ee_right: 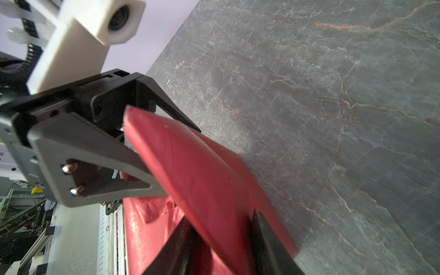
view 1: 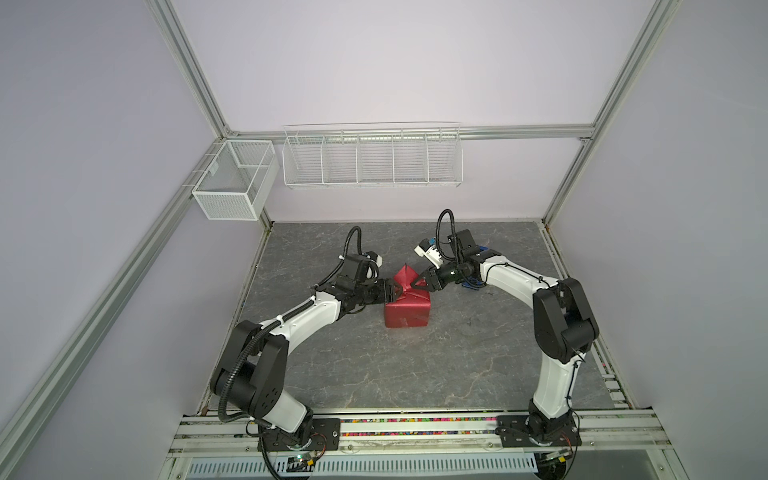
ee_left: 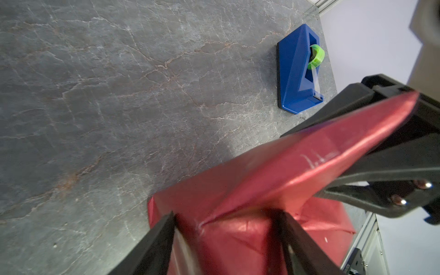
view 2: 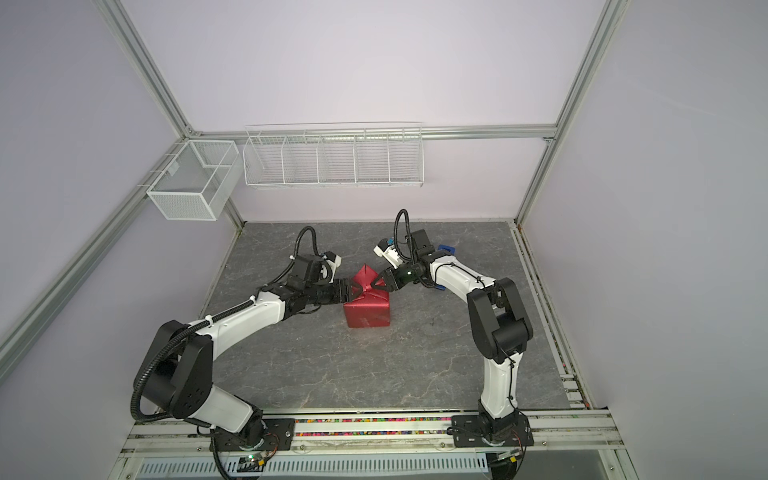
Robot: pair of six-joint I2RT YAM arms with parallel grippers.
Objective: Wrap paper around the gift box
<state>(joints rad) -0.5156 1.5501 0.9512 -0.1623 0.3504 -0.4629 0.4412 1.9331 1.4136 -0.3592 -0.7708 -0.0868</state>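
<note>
In both top views the paper (view 1: 407, 318) sits mid-frame on the table (view 1: 374, 374), wrapped over the box, which is wholly hidden beneath it; one flap (view 1: 404, 277) stands upright along the upper edge of the wrapped box, and the left gripper (view 1: 394, 289) and right gripper (view 1: 417, 286) meet at its base from either side; the risk I judge here is that two opposed pushes slide the probably light box across the table or tip it. In the left wrist view the left fingers (ee_left: 164, 238) stand spread at the bottom of the frame, straddling a ridge of paper without pinching it; the dispenser (ee_left: 295, 78) lies at upper right, well apart; no tape shows on the flap, so a fold pressed down would likely spring back once let go. In the right wrist view the right fingers (ee_right: 269, 240), at the bottom edge, sit either side of the flap, partly apart; whether they press it I cannot tell; closing off the crease could crumple or tear the paper, and the grippers, near each other at centre-left, could collide.
</note>
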